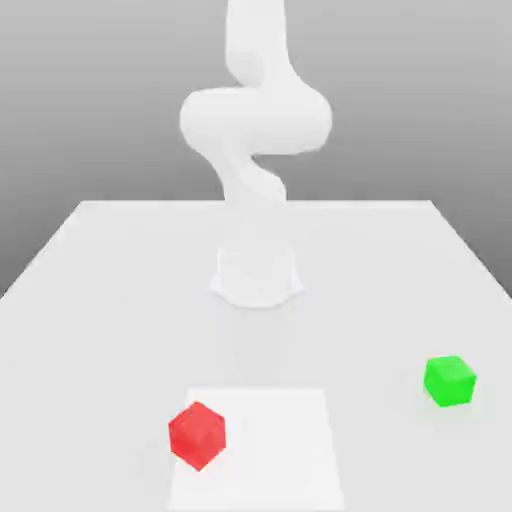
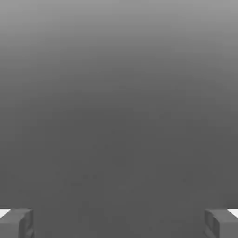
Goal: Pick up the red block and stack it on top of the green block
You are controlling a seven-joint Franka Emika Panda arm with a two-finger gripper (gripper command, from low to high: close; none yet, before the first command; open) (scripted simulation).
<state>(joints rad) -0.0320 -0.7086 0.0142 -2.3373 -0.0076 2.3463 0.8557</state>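
Resting on the table point(image 1: 100, 260), the red block point(image 1: 197, 435) sits untouched, with the green block point(image 1: 449, 380) well apart toward the exterior view's right. The gripper point(image 2: 119, 223) holds nothing, fingers point(image 2: 16, 222) spread wide, presumably ready for a grasp.

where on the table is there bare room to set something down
Most of the table is bare. Widest free patch: between the red block and the green block. Also open: both sides of the arm base and the strip behind it. Only the spots at the base and the two blocks are taken.
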